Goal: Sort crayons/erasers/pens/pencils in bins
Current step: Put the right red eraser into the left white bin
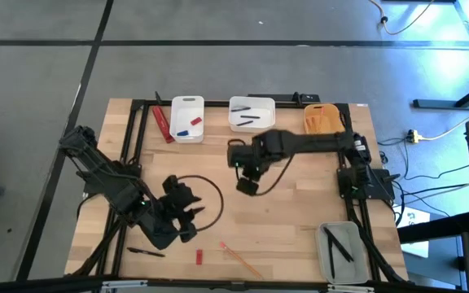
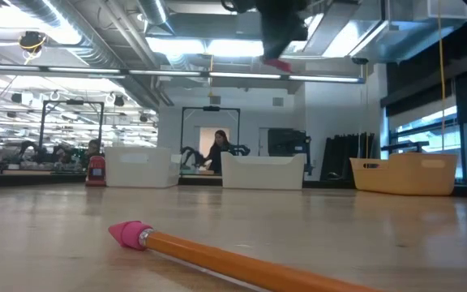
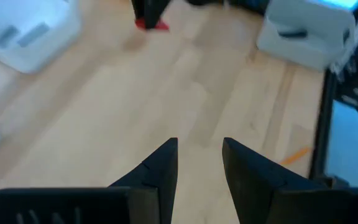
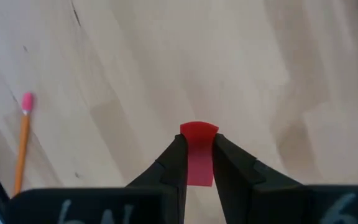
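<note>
Above the wooden table (image 1: 300, 203), the right gripper (image 4: 197, 149) hangs clamped on a red eraser (image 4: 198, 155), the left gripper (image 3: 199, 155) empty and parted, pencil (image 4: 22, 140) near the front edge.

I note the wooden table (image 1: 300, 220) sits inside a black metal frame (image 1: 137, 130) on grey floor (image 1: 218, 65). Cables (image 1: 430, 134) trail off at its right side. In the low view a person (image 2: 216, 151) is seated in the room beyond.
</note>
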